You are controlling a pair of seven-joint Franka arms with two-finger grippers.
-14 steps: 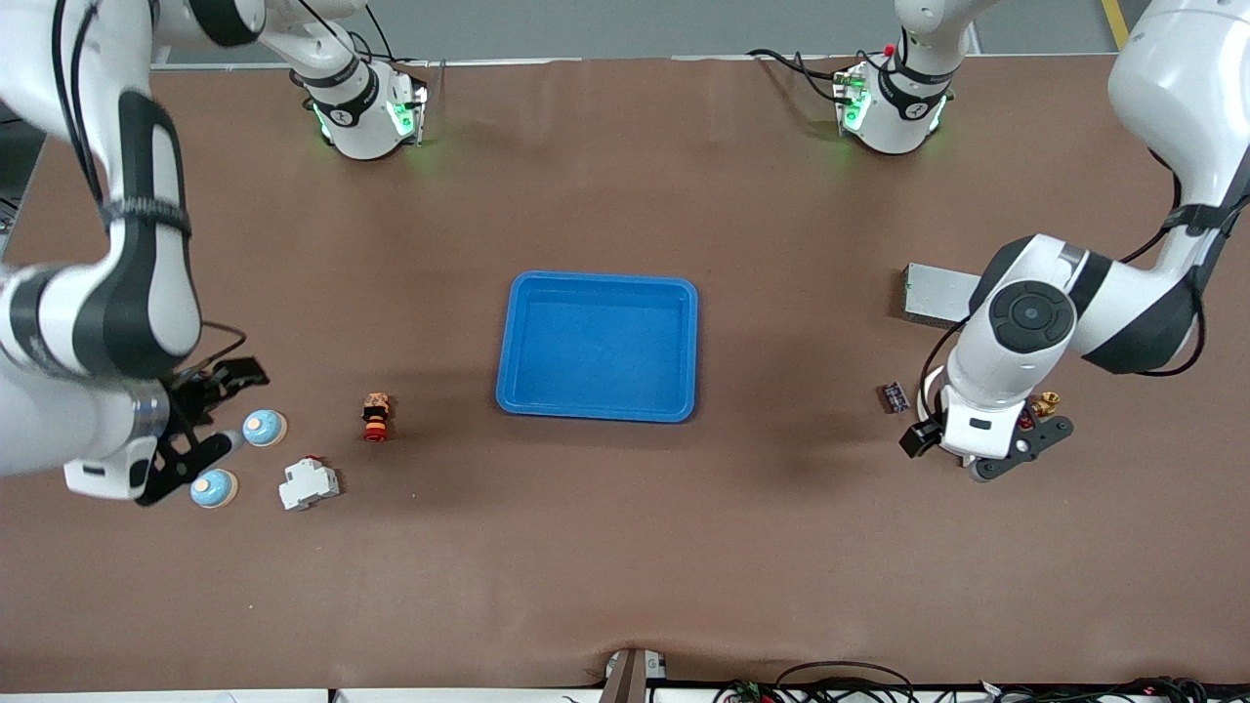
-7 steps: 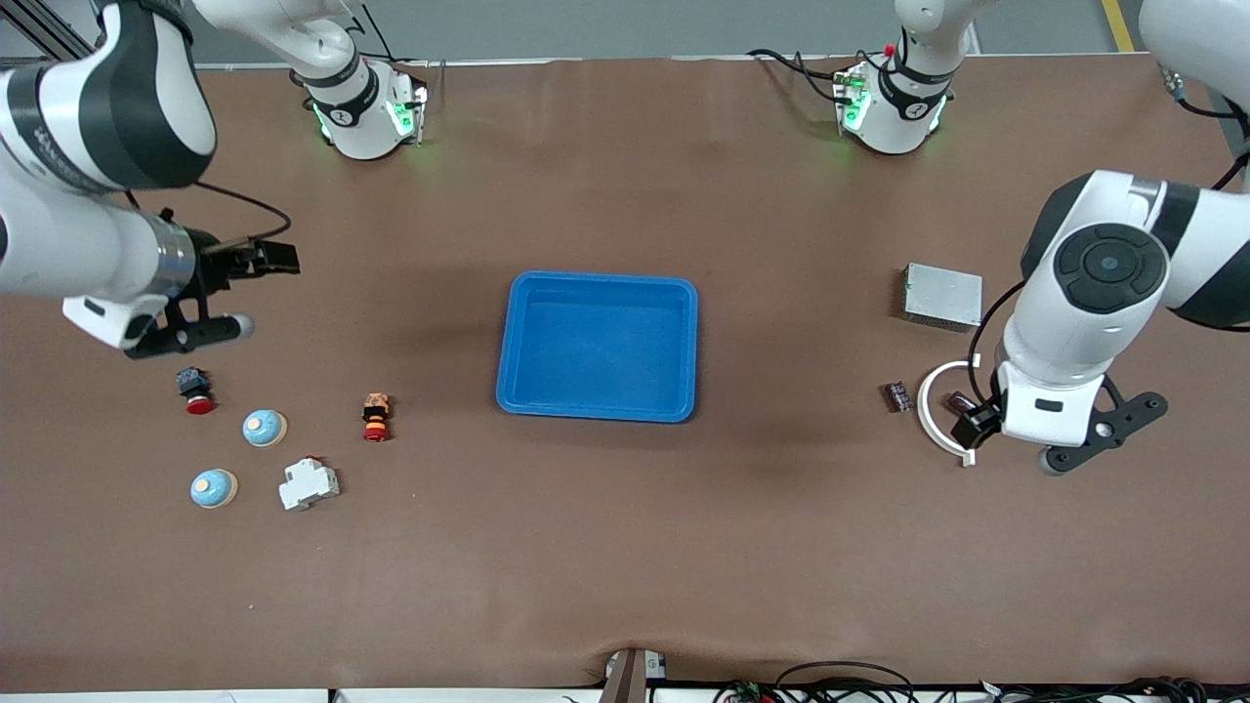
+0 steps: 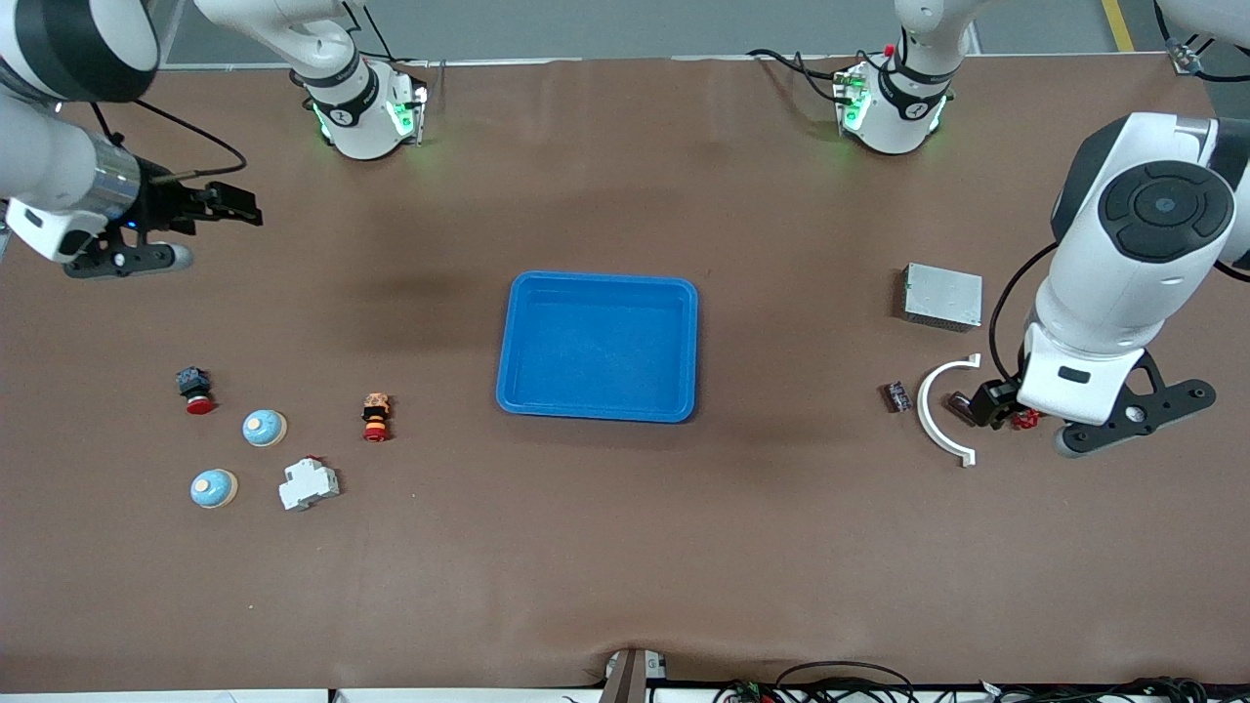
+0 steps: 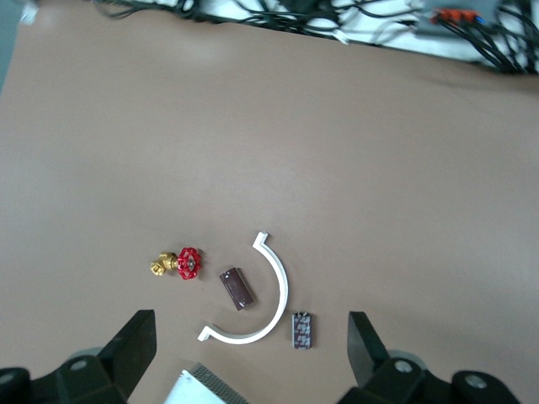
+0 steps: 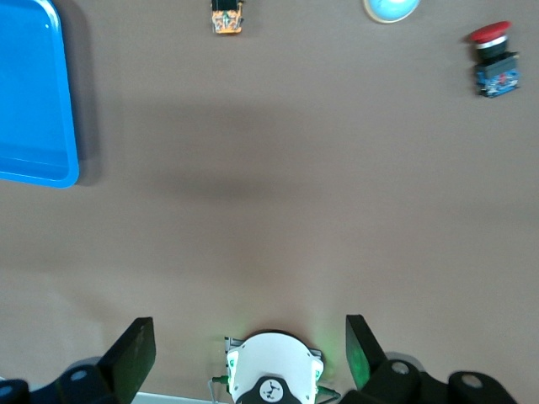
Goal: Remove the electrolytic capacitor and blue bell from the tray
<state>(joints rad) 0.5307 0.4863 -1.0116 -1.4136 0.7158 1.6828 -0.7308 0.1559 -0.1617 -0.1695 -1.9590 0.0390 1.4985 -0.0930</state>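
Two pale-blue dome bells [image 3: 264, 428] [image 3: 213, 488] sit on the table toward the right arm's end; one bell [image 5: 392, 7] shows at the edge of the right wrist view. A small dark capacitor with pale print [image 3: 896, 395] [image 4: 302, 330] lies beside a white arc. A brown cylinder [image 4: 237, 289] lies inside that arc. The blue tray [image 3: 598, 410] in the middle holds nothing. My left gripper [image 3: 1025, 422] [image 4: 250, 353] hangs open above the arc and the small parts. My right gripper [image 3: 207, 231] [image 5: 250, 358] is open and empty, up in the air over bare table.
A white arc [image 3: 939, 415], a red-handled brass valve [image 4: 179, 263] and a silver box [image 3: 942, 296] lie toward the left arm's end. A red push button [image 3: 193, 389], an orange-and-red button [image 3: 376, 417] and a white breaker [image 3: 309, 483] lie around the bells.
The right gripper has risen from over the bells and moved away toward its base. The left gripper has lifted almost straight up, still above the arc. Both stay open and empty.
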